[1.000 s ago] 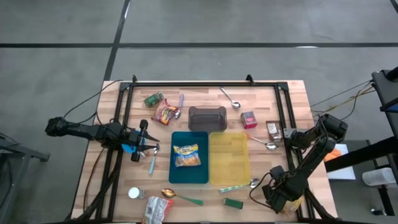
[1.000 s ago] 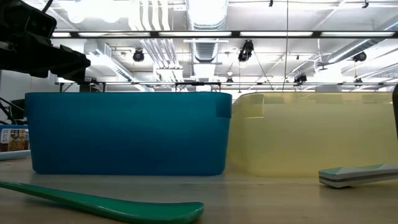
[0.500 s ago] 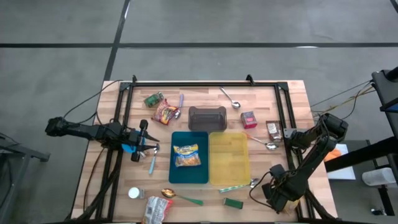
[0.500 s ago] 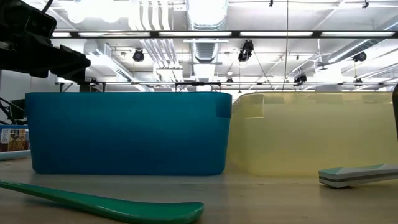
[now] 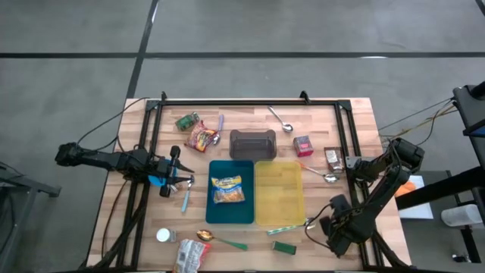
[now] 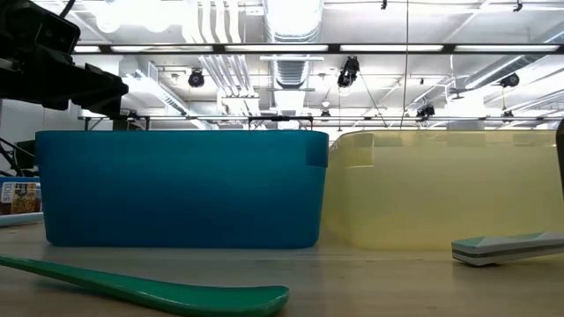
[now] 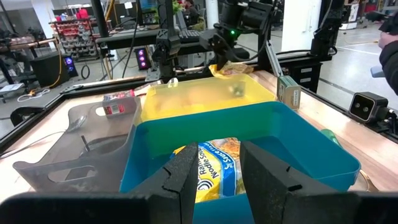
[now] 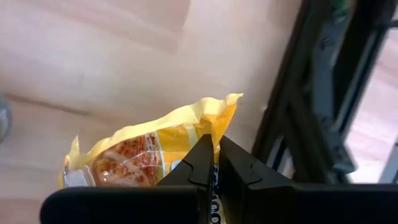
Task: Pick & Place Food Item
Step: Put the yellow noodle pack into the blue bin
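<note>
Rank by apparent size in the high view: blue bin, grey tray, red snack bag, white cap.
1. Blue bin, largest.
2. Grey tray.
3. Red snack bag.
4. White cap, smallest.
The camera looks straight down on the table, so nearness hardly skews this order.

— Below and around the surface [image 5: 356,121]? Grey concrete floor [image 5: 250,26], crossed by dark seam lines [image 5: 144,45], one straight across, one slanting.

— And overhead? White ceiling with long strip lights [image 6: 388,47], pale round ducts [image 6: 291,26], pipes and hanging cables.

— Beyond the far side? Workshop clutter: black metal frames [image 7: 168,31], a dark rack with purple-lit equipment [image 7: 142,59], shelving stacked with red boxes [image 7: 71,15] at left, white columns.

— Anything at right? Part of a dark sleeve [image 7: 388,53] at the edge; bright floor [image 7: 348,62] behind it.

— Light? Even, bright, from above.
</note>
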